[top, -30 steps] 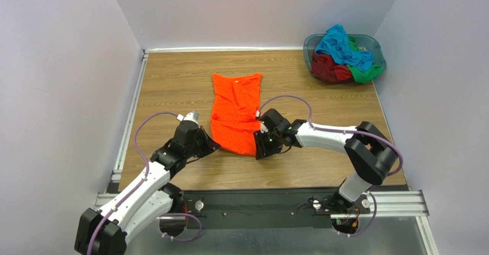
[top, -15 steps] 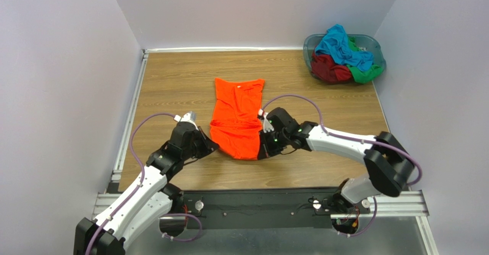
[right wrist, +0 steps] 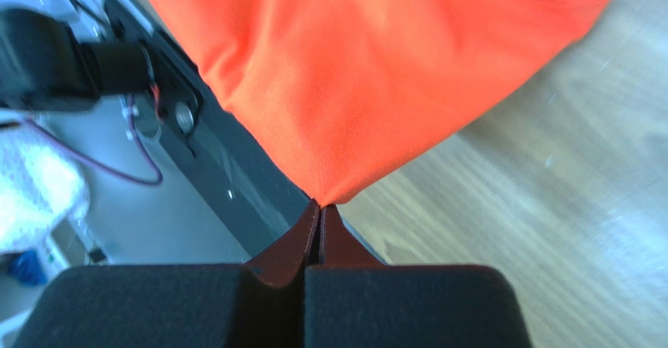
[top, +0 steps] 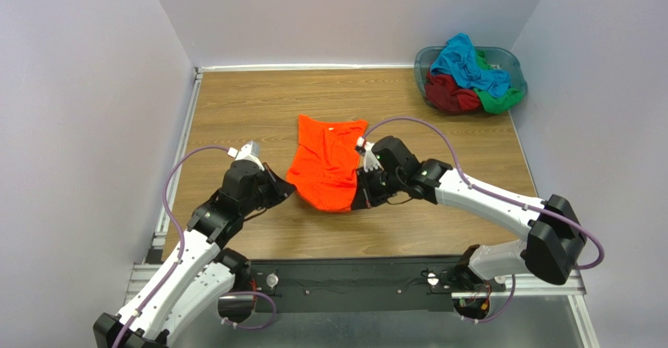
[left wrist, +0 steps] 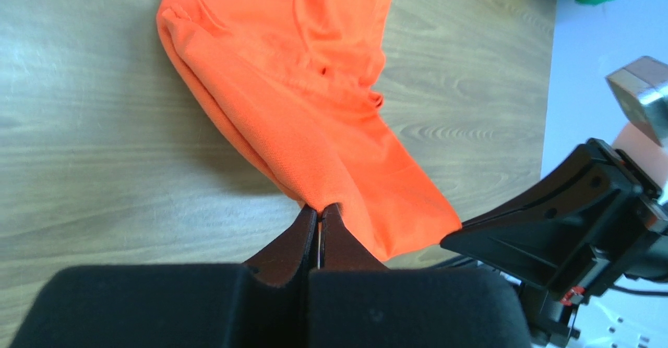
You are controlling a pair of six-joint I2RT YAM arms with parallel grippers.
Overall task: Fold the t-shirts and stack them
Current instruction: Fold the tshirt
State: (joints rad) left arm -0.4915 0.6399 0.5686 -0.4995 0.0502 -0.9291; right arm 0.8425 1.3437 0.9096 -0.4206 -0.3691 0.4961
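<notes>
The orange t-shirt (top: 328, 160) lies lengthwise on the wooden table, its near end raised between both arms. My left gripper (top: 288, 188) is shut on the near left corner; in the left wrist view the gripper (left wrist: 320, 207) pinches the orange t-shirt (left wrist: 314, 74) at its hem. My right gripper (top: 357, 199) is shut on the near right corner, and the right wrist view shows the gripper (right wrist: 320, 205) clamped on a point of the orange t-shirt (right wrist: 368, 66). The turquoise t-shirt (top: 462, 60), dark red t-shirt (top: 447, 94) and green t-shirt (top: 499, 99) are heaped in the basket.
A grey-blue plastic basket (top: 427, 55) stands in the far right corner against the walls. White walls close the table on three sides. A black rail (top: 353, 281) with the arm bases runs along the near edge.
Both grippers have lifted the shirt's near end and carried it away from the near edge, so the shirt looks shorter. The right gripper has shut on its corner; the arms stretched further out.
</notes>
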